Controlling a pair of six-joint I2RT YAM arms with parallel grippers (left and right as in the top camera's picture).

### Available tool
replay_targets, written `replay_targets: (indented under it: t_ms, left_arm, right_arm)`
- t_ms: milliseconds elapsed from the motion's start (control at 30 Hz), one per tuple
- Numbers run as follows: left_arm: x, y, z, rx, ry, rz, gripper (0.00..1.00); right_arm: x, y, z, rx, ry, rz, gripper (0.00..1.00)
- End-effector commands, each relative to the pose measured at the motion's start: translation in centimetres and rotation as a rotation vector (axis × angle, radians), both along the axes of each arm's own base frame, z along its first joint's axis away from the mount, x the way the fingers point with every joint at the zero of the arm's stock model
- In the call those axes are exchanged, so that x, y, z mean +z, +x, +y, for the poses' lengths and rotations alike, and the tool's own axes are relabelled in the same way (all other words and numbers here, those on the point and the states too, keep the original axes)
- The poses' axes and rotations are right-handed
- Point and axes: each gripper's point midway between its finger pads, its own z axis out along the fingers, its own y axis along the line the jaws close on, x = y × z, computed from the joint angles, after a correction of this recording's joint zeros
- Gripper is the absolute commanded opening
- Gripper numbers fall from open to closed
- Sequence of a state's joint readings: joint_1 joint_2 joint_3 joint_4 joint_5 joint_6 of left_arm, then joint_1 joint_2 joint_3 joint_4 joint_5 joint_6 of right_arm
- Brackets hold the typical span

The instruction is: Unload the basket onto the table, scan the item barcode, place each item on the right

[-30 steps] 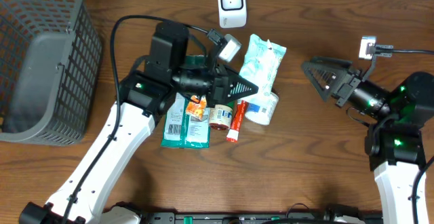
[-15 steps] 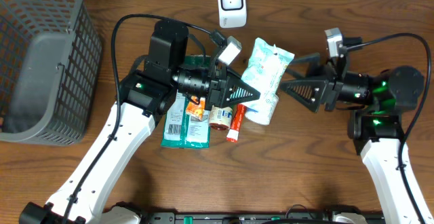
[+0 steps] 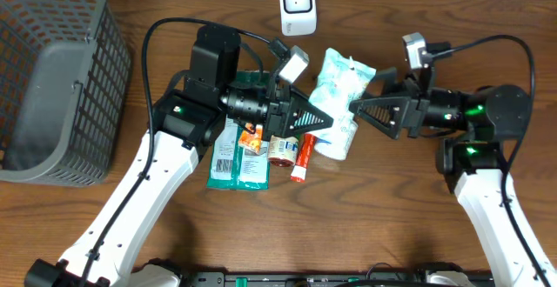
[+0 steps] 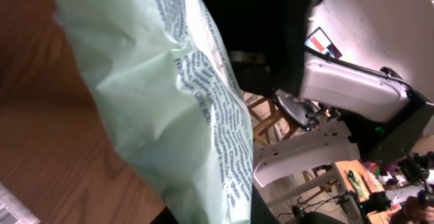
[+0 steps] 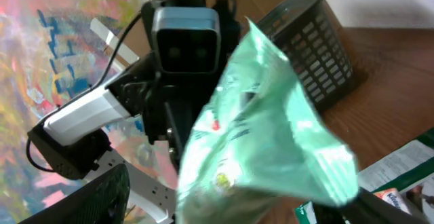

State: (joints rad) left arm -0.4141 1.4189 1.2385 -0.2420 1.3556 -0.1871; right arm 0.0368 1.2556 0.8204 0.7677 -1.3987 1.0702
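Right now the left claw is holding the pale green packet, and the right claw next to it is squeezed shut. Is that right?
Not quite. The right claw is open, with its fingers spread wide beside the packet, as the overhead view shows. The left claw does hold the pale green packet.

No word or number can be read in any view. The pale green bag (image 4: 183, 108) carries lines of small dark print, too blurred to make out. The flat pouch (image 3: 228, 156), at 9 o'clock of the heap, bears a white label (image 3: 226, 150) with fine marks, also unreadable.
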Motion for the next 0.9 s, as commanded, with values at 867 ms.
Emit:
replay_targets:
  t_ms: [867]
  left_arm:
    - [0.5,-0.3,0.0,-0.021,-0.015,-0.014,0.07]
  right_arm:
    - [1.2,0.2,1.4,0.032,0.046,-0.030,0.68]
